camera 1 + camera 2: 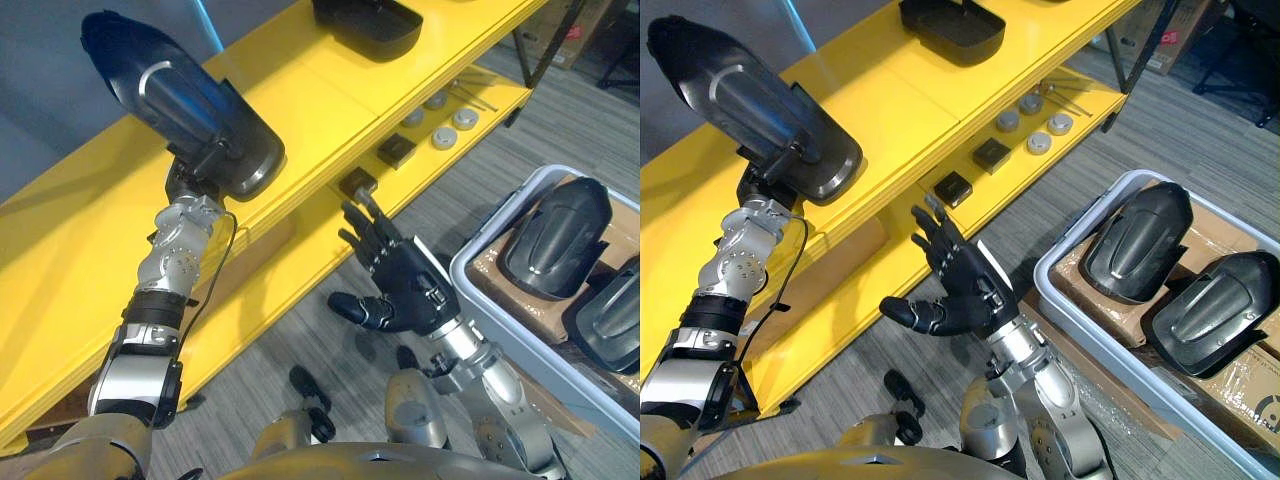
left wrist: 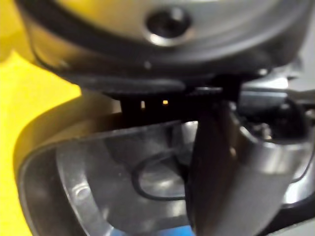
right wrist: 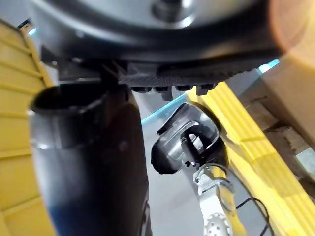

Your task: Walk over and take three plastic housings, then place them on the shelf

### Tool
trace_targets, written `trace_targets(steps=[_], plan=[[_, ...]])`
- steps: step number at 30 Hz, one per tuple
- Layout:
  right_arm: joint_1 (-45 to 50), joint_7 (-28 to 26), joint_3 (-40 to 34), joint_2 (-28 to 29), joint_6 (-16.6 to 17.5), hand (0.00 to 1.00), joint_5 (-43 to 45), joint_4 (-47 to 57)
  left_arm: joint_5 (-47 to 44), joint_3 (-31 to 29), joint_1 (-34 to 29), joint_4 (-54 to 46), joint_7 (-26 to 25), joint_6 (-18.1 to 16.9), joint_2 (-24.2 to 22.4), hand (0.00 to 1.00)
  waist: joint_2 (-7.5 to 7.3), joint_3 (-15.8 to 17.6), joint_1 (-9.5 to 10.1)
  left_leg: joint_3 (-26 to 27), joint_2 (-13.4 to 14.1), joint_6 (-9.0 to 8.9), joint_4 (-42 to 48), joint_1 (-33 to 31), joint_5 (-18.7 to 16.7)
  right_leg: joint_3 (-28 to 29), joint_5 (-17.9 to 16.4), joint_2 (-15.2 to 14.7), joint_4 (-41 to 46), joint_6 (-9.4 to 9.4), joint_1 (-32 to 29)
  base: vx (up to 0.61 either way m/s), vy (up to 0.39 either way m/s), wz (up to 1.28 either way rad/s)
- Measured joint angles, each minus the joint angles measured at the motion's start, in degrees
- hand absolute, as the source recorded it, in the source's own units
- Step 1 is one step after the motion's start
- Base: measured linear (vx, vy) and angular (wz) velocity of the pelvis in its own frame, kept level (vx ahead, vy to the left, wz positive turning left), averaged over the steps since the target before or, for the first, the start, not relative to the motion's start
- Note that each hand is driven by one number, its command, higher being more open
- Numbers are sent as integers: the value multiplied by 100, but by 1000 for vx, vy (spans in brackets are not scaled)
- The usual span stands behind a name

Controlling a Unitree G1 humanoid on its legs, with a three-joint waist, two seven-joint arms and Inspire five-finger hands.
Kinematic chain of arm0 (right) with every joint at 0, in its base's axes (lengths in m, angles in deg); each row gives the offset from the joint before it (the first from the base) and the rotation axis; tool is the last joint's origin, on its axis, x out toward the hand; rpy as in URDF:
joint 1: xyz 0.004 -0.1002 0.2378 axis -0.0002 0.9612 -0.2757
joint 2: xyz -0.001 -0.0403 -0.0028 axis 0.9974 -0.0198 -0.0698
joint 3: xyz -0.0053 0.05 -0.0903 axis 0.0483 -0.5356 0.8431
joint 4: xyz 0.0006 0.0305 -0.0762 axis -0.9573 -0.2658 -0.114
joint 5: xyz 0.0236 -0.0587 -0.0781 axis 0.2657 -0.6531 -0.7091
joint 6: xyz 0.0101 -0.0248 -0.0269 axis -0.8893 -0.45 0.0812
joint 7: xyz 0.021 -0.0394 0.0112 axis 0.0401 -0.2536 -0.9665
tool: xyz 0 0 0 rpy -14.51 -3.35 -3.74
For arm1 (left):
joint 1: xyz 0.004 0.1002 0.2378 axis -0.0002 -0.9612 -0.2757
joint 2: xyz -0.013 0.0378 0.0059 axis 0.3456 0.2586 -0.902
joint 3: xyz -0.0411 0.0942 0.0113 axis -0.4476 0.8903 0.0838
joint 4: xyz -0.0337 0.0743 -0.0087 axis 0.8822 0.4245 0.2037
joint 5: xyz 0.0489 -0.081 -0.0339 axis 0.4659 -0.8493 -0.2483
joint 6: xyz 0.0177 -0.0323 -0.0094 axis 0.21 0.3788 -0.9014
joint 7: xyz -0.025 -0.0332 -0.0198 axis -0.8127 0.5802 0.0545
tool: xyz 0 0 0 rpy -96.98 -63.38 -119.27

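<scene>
Yellow shelf (image 1: 330, 90) bears one housing (image 1: 365, 25); left hand (image 1: 195, 175) grips another housing (image 1: 190, 100), right hand (image 1: 400, 275) splayed empty, two housings (image 1: 1137, 240) (image 1: 1210, 310) in the bin (image 1: 1075, 232).

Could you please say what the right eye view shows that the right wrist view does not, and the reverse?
The right eye view adds the grey bin holding two plastic housings, a third housing on the yellow shelf and grey discs on its lower tier. The right wrist view adds the right hand's underside up close, with the held housing beyond it. Shared: that housing, the shelf and the right hand.
</scene>
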Motion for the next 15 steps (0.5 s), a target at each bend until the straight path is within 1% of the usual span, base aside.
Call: trace_targets(steps=[1, 2, 5, 6, 7, 9, 10, 12, 13, 15], plan=[[-111, -2, 21, 0, 6, 100, 8, 48, 0, 0, 24, -68, 3, -16, -32, 0, -19, 33, 74, 32, 0, -3, 0, -31, 6, 6, 0, -9, 36, 0, -58, 0, 0, 0], [-157, -2, 28, -1, 3, 100, 12, 79, 1, 1, 67, -103, 1, -13, -53, 0, -28, 79, 94, 32, 0, -2, 0, -41, 8, -4, -1, -13, 45, 1, -60, -3, -6, 11], [-436, 3, 199, -39, -16, 100, 37, 238, 21, 30, 468, -202, -53, -14, -141, 0, -128, 306, 110, 146, 40, 22, 5, -224, 46, -174, -3, -57, 101, 10, -179, -17, -13, 36], [-556, 26, 297, -50, -41, 100, 42, 312, 59, 85, 703, -258, -146, -61, -141, 0, -187, 372, 137, 196, 73, 23, 17, -354, 116, -214, -2, -56, 145, 11, -293, -33, -25, 28], [-706, 92, 394, -49, -102, 100, 59, 407, 93, 213, 977, -255, -282, -100, -140, 0, -278, 472, 208, 221, 80, 21, 19, -426, 177, -223, -3, -58, 222, 10, -393, -33, -25, 19], [-953, 176, 513, -49, -128, 100, 129, 467, 264, 311, 1299, -276, -428, -112, -141, 0, -367, 557, 283, 192, 69, 51, 19, -588, 250, -234, -8, -69, 292, 13, -559, -43, -17, 12], [-1051, 219, 564, -47, -140, 100, 188, 467, 289, 350, 1392, -305, -476, -115, -141, 0, -387, 595, 289, 154, 63, 56, 19, -631, 261, -249, -6, -75, 295, 16, -592, -42, -7, 21], [-1352, 373, 637, -30, -224, 100, 236, 466, 315, 529, 1735, -363, -655, -127, -141, 0, -444, 664, 389, 92, 42, 56, 19, -815, 313, -293, -18, -98, 404, 19, -798, -25, -4, 16], [-1429, 408, 636, -32, -250, 100, 235, 466, 315, 544, 1808, -373, -686, -127, -141, 0, -455, 710, 419, 84, 38, 67, 19, -829, 326, -294, -35, -102, 447, 19, -825, -33, -13, 18], [-1656, 565, 625, -36, -267, 100, 237, 466, 319, 643, 1982, -514, -800, -129, -137, 0, -466, 772, 450, -6, -21, 58, 18, -1008, 362, -326, -156, -179, 671, 26, -1065, -33, -20, 22]])
